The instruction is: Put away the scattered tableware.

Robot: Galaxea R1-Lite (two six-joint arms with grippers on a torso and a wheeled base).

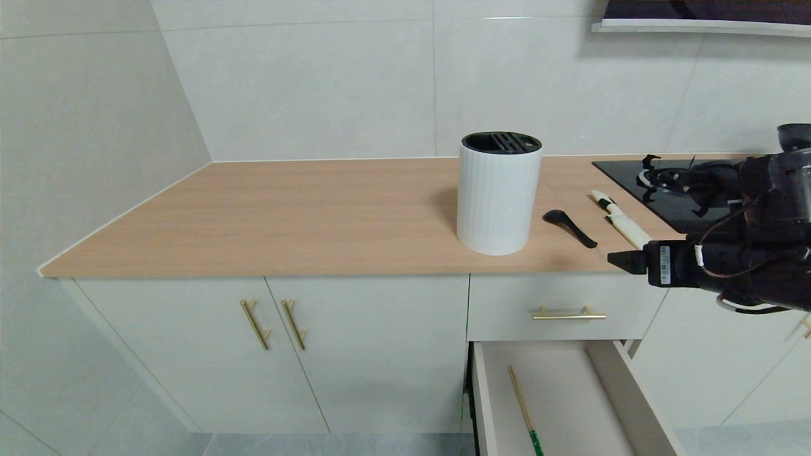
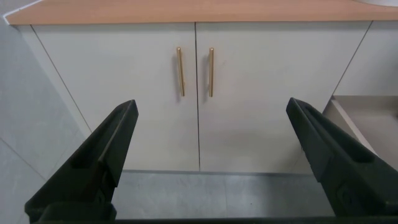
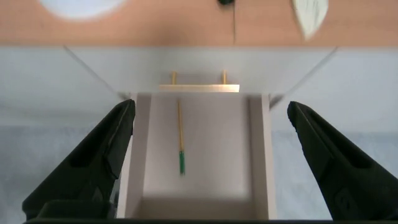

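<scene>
Lying inside the open drawer (image 1: 570, 392) is a green-tipped chopstick (image 1: 523, 408).

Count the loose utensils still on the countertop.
2. A black spoon lies just right of the white holder. A white knife lies further right, beside the cooktop. The right arm covers part of the counter's right end, so another could be hidden.

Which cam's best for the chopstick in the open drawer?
Right wrist view: the chopstick lies whole in the drawer, green tip included. Head view catches it obliquely, green end cut by the bottom edge. Left wrist view faces the cabinet doors and a drawer corner.
</scene>
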